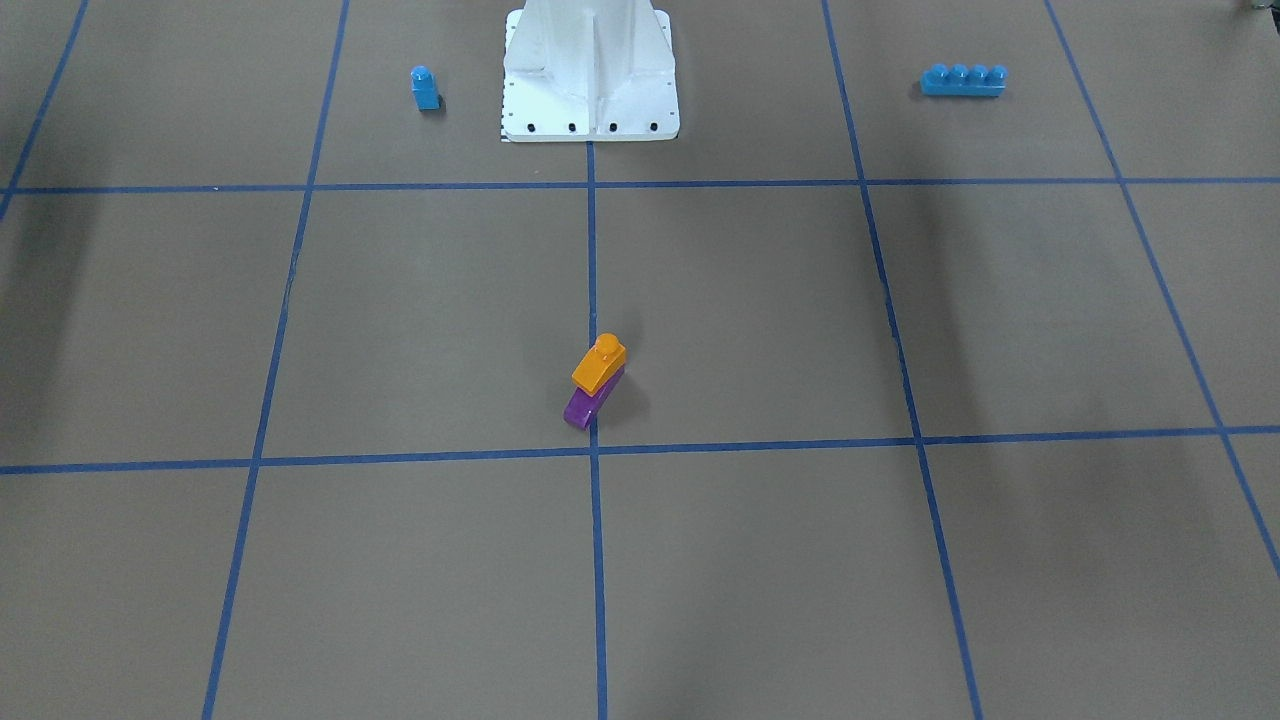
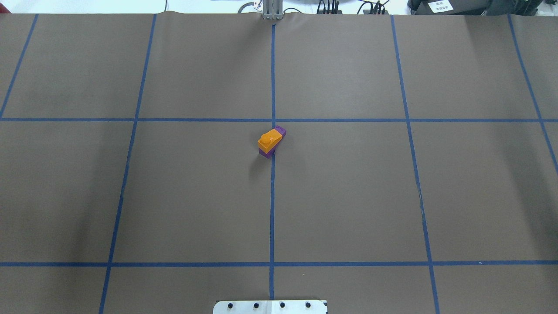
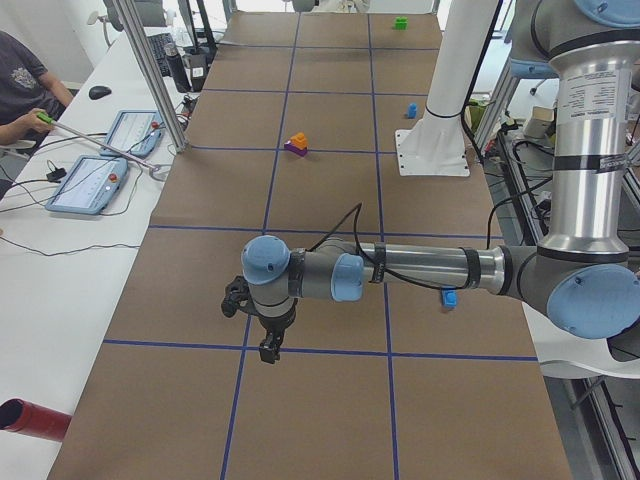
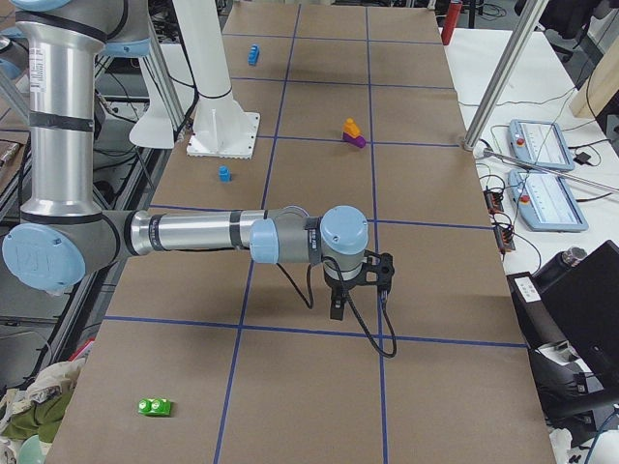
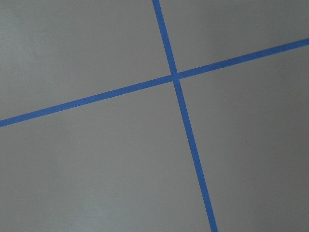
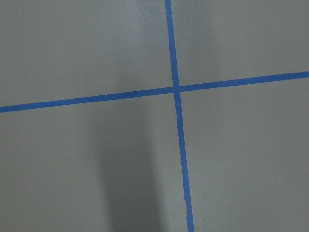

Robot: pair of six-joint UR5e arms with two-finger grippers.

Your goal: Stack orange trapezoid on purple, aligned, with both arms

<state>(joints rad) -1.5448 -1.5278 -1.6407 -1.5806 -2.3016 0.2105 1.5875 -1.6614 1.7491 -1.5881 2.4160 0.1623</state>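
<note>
The orange trapezoid [image 1: 598,365] sits on top of the purple brick [image 1: 578,410] at the table's centre line, stud up and slopes running the same way. The stack also shows in the overhead view, orange [image 2: 269,138] over purple [image 2: 281,130]. No gripper is near it. My left gripper [image 3: 268,345] hangs well above bare table far from the stack [image 3: 297,144]. My right gripper [image 4: 337,307] hangs likewise at the other end, far from the stack [image 4: 352,132]. I cannot tell whether either gripper is open or shut. Both wrist views show only brown paper and blue tape.
A small blue single-stud brick [image 1: 425,88] and a long blue four-stud brick [image 1: 963,80] lie on either side of the white robot base [image 1: 590,70]. A green brick [image 4: 155,407] lies near the right end. Tablets [image 3: 90,185] and an operator [image 3: 20,80] are beside the table.
</note>
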